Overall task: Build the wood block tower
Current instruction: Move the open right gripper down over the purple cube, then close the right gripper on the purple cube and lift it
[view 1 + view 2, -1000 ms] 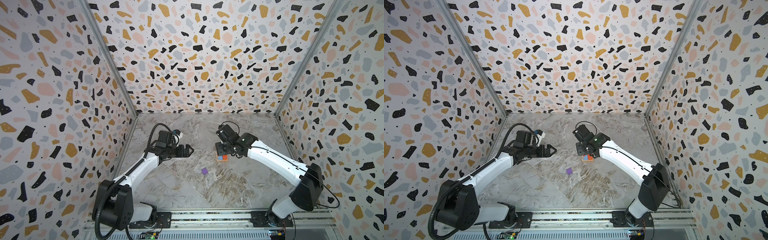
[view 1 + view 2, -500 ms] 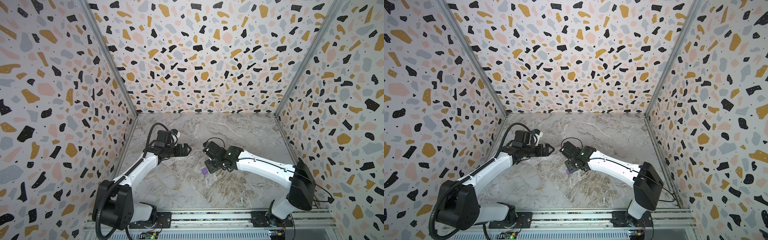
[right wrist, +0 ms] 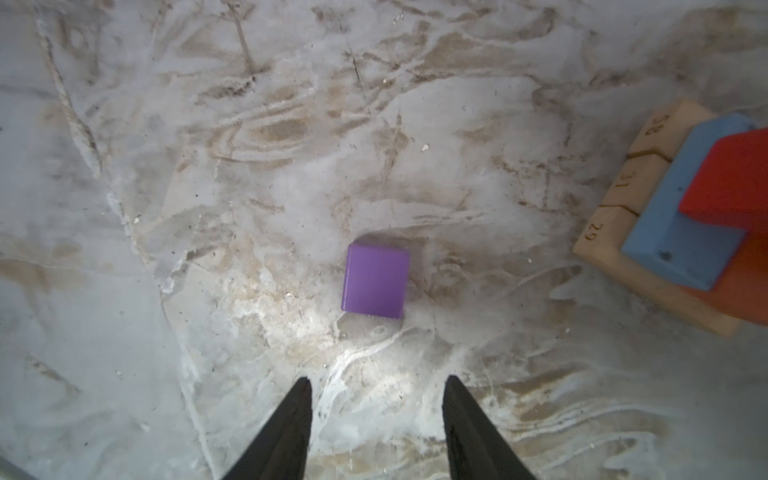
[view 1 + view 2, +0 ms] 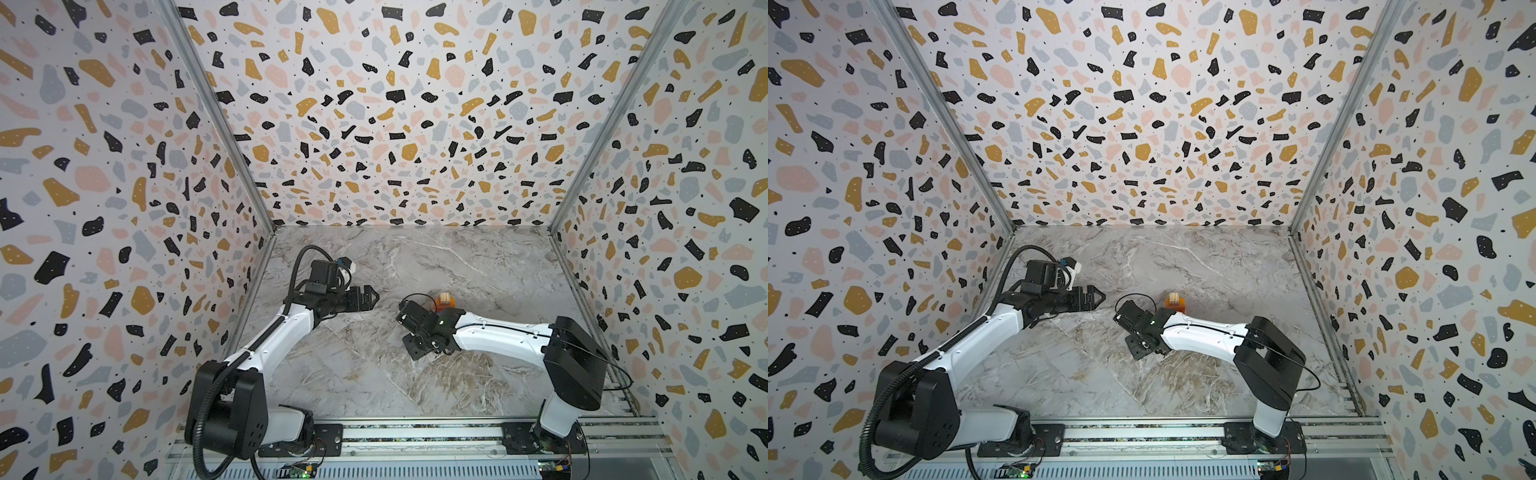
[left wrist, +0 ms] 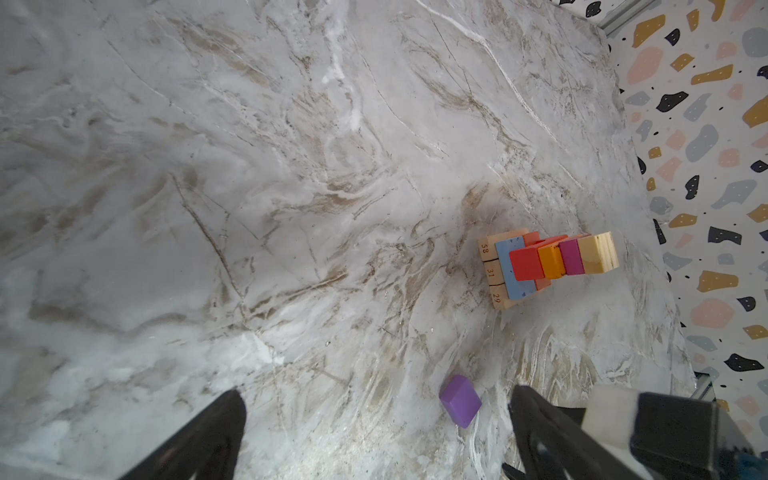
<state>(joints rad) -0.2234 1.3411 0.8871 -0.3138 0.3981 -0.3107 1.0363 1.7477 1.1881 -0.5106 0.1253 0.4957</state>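
The wood block tower (image 5: pixel 548 262) stands right of centre on the veined marble surface (image 3: pixel 208 166), numbered tan planks (image 5: pixel 490 272) beneath, tan cube (image 5: pixel 596 253) topmost. A purple cube (image 3: pixel 375 280) lies near-left of it, under the right claw (image 3: pixel 376 380), prongs parted. The left claw (image 5: pixel 374 392) gapes, empty.

2 views overhead; wrist views (close) share purple cube (image 3: pixel 376 280).

In both top views the walls (image 4: pixel 395 124) filling the upper frame are white, speckled with black, ochre, pink and grey chips, above a grey-white marbled tabletop (image 4: pixel 457 257) veined in brown. The wood block tower (image 5: pixel 540 262) runs tan, light blue, red, orange, magenta, tan; the loose cube (image 3: pixel 375 280) is purple.
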